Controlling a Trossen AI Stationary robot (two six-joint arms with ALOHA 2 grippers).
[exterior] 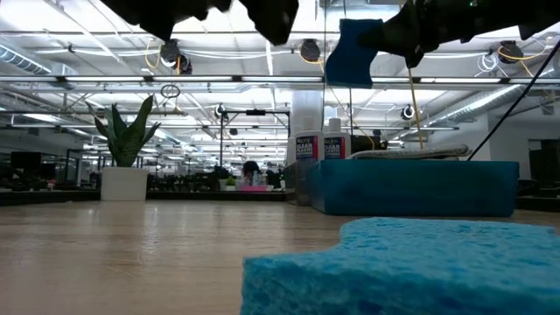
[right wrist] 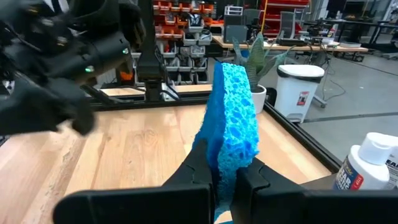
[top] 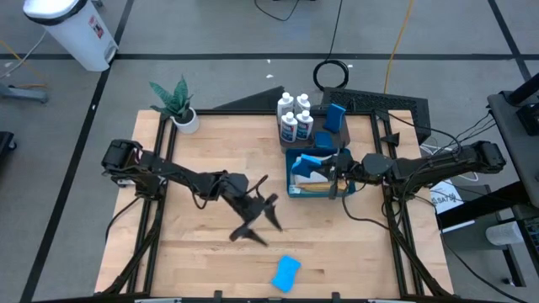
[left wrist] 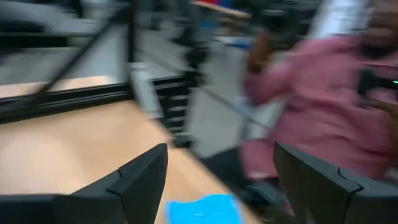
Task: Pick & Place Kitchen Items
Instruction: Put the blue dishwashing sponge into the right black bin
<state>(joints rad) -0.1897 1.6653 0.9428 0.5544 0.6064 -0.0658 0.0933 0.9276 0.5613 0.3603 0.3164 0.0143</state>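
While the right gripper (right wrist: 225,177) clamped a sponge (right wrist: 233,118) above the blue bin (top: 296,187), the left gripper (left wrist: 221,180) moved part open over the middle of the table.

A: Bottle count, overhead?
B: Four white bottles (top: 295,115), blue labels, bunched at the table's far edge.
A: Sponges?
B: Three blue ones certain: a loose sponge (top: 286,273) near the front edge, an upright sponge (top: 336,115) beside the bottles, a gripped sponge (right wrist: 231,124) in the right arm's fingers. One more blue shape in the grey tray behind the bin.
A: Containers?
B: One blue bin (top: 291,187), one grey tray.
A: Plants?
B: One potted plant (top: 177,103).
A: Arms?
B: Two.
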